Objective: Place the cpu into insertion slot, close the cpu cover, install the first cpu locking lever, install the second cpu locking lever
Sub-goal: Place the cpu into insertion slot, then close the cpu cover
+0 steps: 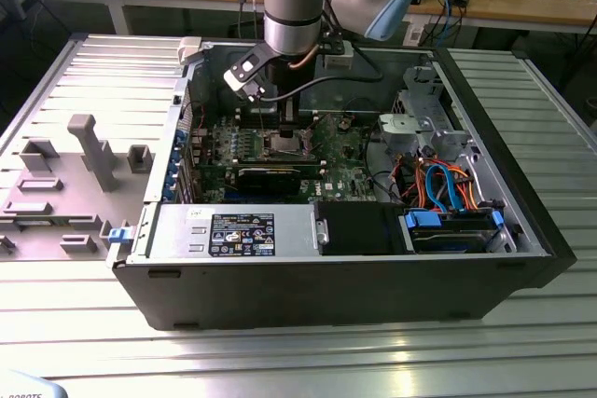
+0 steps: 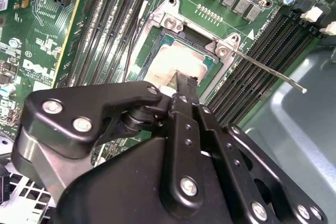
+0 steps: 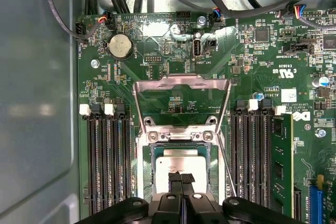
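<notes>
The cpu [image 3: 181, 162], a silver-grey square, lies flat in the insertion slot [image 3: 149, 161] on the green board. It also shows in the second wrist view as the cpu [image 2: 173, 59] within the slot's dark rim [image 2: 207, 45]. The cpu cover [image 3: 181, 82] is swung open, and bare board shows through its cut-out. A thin locking lever [image 2: 268, 72] sticks out free beside the slot. My gripper [image 3: 181, 176] is shut, its tips at the cpu's top near one edge, with nothing between them. In the exterior view my gripper [image 1: 287, 126] reaches down into the case over the slot [image 1: 284, 144].
Long black memory slots [image 3: 107, 161] flank the socket on both sides. A round coin battery [image 3: 121, 45] sits beyond the cover. In the case are a memory module, a power supply [image 1: 233, 230] and blue and orange cables [image 1: 448, 184]. A grey fixture tray [image 1: 75, 165] lies outside.
</notes>
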Tool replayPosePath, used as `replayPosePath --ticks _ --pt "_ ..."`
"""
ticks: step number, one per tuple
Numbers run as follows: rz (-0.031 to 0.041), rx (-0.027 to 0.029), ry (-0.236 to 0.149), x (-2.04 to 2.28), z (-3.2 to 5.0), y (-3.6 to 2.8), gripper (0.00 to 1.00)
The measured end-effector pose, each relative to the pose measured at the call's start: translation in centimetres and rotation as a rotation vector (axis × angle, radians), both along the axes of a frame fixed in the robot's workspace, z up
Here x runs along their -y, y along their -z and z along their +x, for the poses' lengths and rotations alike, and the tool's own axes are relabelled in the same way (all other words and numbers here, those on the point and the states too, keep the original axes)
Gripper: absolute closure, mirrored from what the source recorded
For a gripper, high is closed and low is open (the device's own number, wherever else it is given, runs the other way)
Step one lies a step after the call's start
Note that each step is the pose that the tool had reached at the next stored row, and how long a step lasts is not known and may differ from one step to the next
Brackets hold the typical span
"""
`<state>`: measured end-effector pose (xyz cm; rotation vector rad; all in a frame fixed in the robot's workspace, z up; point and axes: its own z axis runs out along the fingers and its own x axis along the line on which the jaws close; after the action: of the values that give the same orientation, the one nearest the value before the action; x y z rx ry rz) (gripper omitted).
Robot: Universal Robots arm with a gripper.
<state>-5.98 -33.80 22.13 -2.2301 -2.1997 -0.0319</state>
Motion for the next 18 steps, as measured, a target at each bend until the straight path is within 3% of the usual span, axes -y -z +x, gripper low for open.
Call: replayPosePath --ticks 16,18 --pt "-0.0001 -0.0019 0.0 0.0 0.12 0.0 0.89" --pt "-0.0001 -0.002 0.0 0.0 0.13 -0.52 0.89"
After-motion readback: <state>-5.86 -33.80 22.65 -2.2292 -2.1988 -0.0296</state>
